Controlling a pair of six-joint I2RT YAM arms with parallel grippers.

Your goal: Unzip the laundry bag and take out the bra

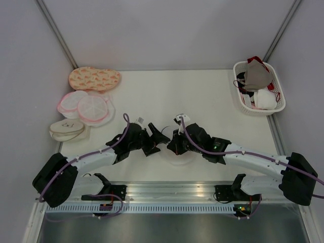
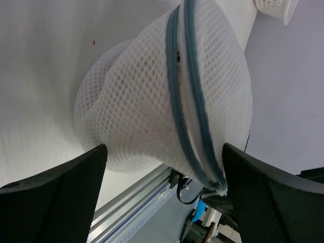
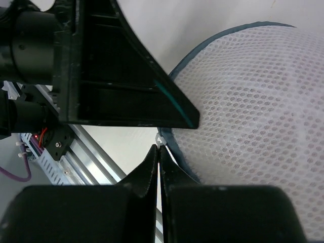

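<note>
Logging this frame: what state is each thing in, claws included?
Laundry bag: zipper looks partly open, rims parted.
Bra: inside the bag, only a pink tint through the mesh.
Left claw: open, a finger on each side of the bag.
Right claw: shut on the zipper pull.
Basket: holding clothes.

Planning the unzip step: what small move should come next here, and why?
Probably close the left gripper on the blue-grey rim, to hold the bag for unzipping. The right gripper is pinched shut at the pull, the laundry bag looks partly unzipped, and the open left gripper straddles the bag.
</note>
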